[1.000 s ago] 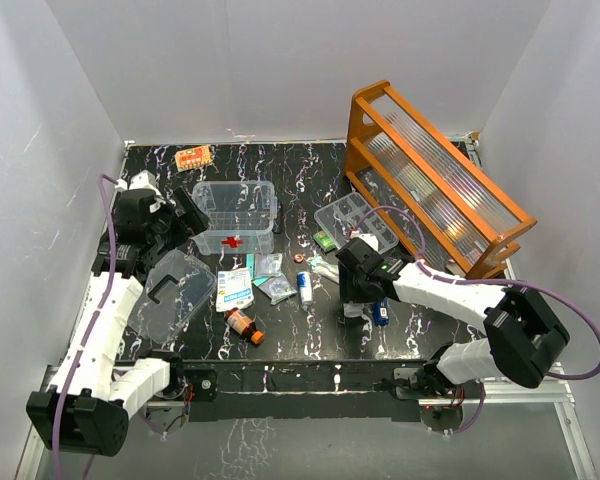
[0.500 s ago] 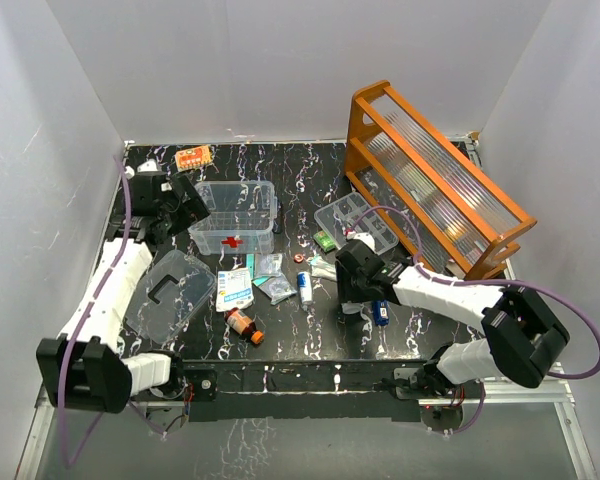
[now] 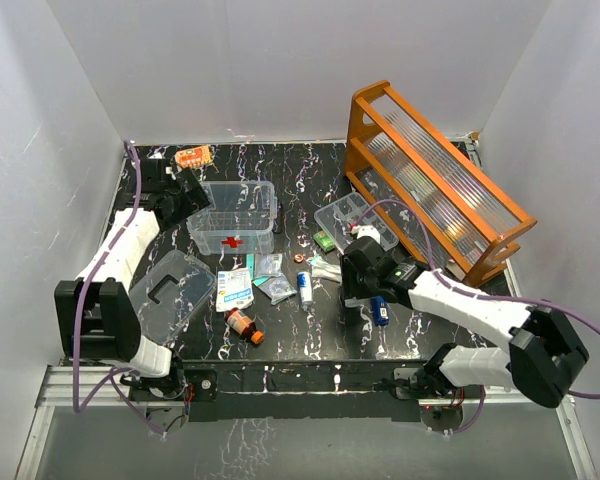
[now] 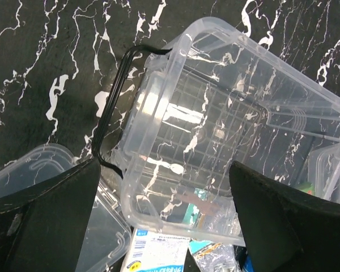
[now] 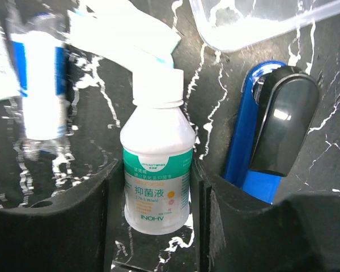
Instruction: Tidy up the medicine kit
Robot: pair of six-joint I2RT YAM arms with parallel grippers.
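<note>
The medicine kit box (image 3: 235, 216), clear with a red cross on its front, stands open at the back left. Its clear lid (image 3: 170, 290) with a dark handle lies flat in front of it. My left gripper (image 3: 188, 192) is open and empty beside the box's left end. In the left wrist view the gripper (image 4: 163, 165) hovers over the empty box (image 4: 232, 119) and its black end handle (image 4: 110, 107). My right gripper (image 3: 353, 290) is shut on a white bottle (image 5: 157, 175) with a green label, which is held just off the table between the fingers (image 5: 73, 221).
A large orange rack (image 3: 430, 180) leans at the back right, with a clear divided tray (image 3: 355, 222) in front of it. A blue and black case (image 5: 260, 147) lies right beside the bottle. A white packet (image 3: 234, 287), brown bottle (image 3: 244, 326), blue-white tube (image 3: 304, 287), sachets (image 3: 273, 275) and an orange blister pack (image 3: 193, 156) are scattered around.
My left arm has reached farther back, bringing its gripper up to the box's left end. My right gripper has stayed at the white bottle, shifting only slightly.
</note>
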